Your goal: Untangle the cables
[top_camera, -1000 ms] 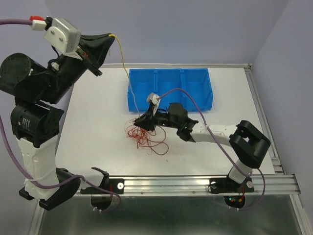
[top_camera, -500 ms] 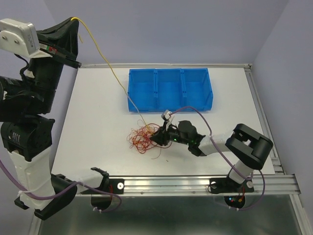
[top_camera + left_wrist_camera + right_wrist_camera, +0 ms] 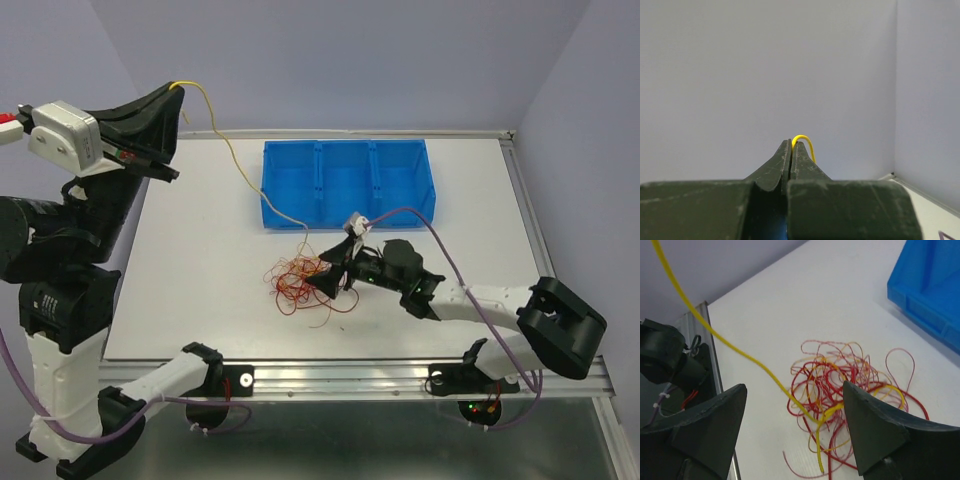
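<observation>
Fingers on the left arm (image 3: pixel 176 92), raised high at the far left of the scene, are clenched on the end of a yellow cable (image 3: pixel 232 158). The left wrist view shows a small yellow loop poking out beside the closed tips.

From that grip the yellow cable slopes down to the right through the air and passes the near-left corner of a blue bin (image 3: pixel 345 185). It then runs into a tangle of cables (image 3: pixel 300 278) lying on the white worktop (image 3: pixel 190 260) just in front of the bin.

The tangle is a loose knot of thin, curly strands. Most are dark red, with some orange-pink and yellow mixed in, and a few loops trail out toward the near edge.

Immediately to its right, the right arm's fingers (image 3: pixel 332 280) sit low over the worktop and point left at the knot. They are spread wide, released and gripping nothing.

In the right wrist view the two dark fingers stand apart with the tangle showing between them. The yellow cable crosses from the upper left and runs down into the red strands.

The bin, split into three compartments, sits toward the far side of the worktop, near the tangle but not touching it. The right arm stretches back to its base at the near-right edge.
</observation>
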### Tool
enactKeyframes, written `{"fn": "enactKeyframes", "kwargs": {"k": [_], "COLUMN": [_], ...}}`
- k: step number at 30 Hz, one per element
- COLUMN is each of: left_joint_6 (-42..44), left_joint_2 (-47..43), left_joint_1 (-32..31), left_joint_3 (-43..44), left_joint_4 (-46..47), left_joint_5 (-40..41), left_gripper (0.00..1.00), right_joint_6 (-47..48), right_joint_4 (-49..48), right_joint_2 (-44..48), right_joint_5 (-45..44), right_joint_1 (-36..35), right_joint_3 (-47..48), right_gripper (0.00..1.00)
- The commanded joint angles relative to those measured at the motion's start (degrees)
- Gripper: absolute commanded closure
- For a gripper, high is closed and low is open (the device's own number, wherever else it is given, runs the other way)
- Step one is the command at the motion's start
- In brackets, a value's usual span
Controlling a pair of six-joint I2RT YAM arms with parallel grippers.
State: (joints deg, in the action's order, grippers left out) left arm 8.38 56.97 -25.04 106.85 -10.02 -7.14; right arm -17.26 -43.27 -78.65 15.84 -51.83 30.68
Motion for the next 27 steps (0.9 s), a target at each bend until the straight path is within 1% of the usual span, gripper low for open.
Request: {"fn": "enactKeyframes", "kwargs": {"k": [1, 2, 5, 7, 8, 10, 11, 12, 13, 14, 15, 16, 17, 20, 21, 24, 25, 27], "left_joint_6": [-3.3, -3.6, -3.9, -3.5, -3.1, -2.7, -2.1, -1.8, -1.4, -0.8, -0.3, 0.5, 0.5, 2.4, 3.0, 3.6, 3.5, 3.1], "left_joint_2": [-1.2, -1.2, -1.2, -1.2, -1.1, -1.2, -1.2, -1.2, -1.2, -1.2, -1.3, -1.5, -1.5, -1.6, -1.8, -2.1, -2.4, -2.4], "left_joint_1": [0.0, 0.0, 0.1, 0.1, 0.0, 0.1, 0.1, 0.0, 0.1, 0.1, 0.0, 0.1, 0.0, 0.1, 0.1, 0.1, 0.1, 0.1], "left_joint_3": [-3.7, -4.0, -4.4, -4.5, -4.5, -4.6, -4.7, -4.7, -5.0, -5.2, -5.4, -5.9, -6.4, -8.9, -10.0, -16.9, -21.4, -26.0], "left_joint_4": [3.8, 3.8, 3.3, 3.3, 3.3, 3.3, 3.3, 3.3, 3.3, 3.3, 3.3, 3.4, 3.5, 4.0, 4.3, 5.9, 7.1, 8.3], "left_joint_5": [-8.1, -9.3, -9.9, -9.3, -8.7, -7.8, -7.4, -7.1, -5.7, -4.9, -4.1, -1.9, -0.8, 3.7, 4.1, 3.6, 2.4, 1.0], "left_gripper": [1.00, 1.00, 1.00, 1.00, 1.00, 1.00, 1.00, 1.00, 1.00, 1.00, 1.00, 1.00, 1.00, 1.00, 1.00, 1.00, 1.00, 1.00], "right_joint_6": [4.1, 5.2, 6.3, 7.3, 7.6, 8.1, 8.3, 8.1, 7.8, 7.3, 7.1, 6.6, 6.6, 5.4, 4.7, 2.8, 2.6, 2.0], "right_joint_4": [6.8, 7.7, 8.3, 9.1, 10.4, 10.7, 10.6, 10.5, 10.6, 10.5, 10.5, 10.6, 10.6, 12.2, 13.2, 17.1, 19.2, 21.1], "right_joint_2": [1.2, 0.0, -2.4, -5.5, -6.5, -8.8, -9.1, -9.6, -9.8, -9.5, -9.2, -8.2, -7.5, -4.3, -3.5, -0.8, -0.3, 0.9], "right_joint_5": [4.2, 5.7, 9.8, 10.4, 10.2, 11.3, 13.0, 12.9, 12.5, 11.9, 11.4, 10.0, 9.6, 6.4, 6.3, 5.4, 5.2, 3.9], "right_joint_1": [-0.3, -0.3, -0.5, -1.1, -1.3, -1.3, -1.4, -1.4, -1.7, -1.7, -1.7, -1.7, -1.6, -1.7, -1.7, -1.8, -1.7, -1.9], "right_joint_3": [8.9, 12.4, 17.5, 20.3, 22.6, 23.9, 24.1, 24.6, 24.8, 24.7, 24.5, 24.0, 23.5, 22.4, 22.6, 24.5, 25.3, 28.4], "right_gripper": [0.17, 0.17, 0.16, 0.16, 0.18, 0.20, 0.24, 0.35, 0.47, 0.70, 0.79, 0.86, 0.86, 1.00, 1.00, 0.99, 0.99, 1.00]}}
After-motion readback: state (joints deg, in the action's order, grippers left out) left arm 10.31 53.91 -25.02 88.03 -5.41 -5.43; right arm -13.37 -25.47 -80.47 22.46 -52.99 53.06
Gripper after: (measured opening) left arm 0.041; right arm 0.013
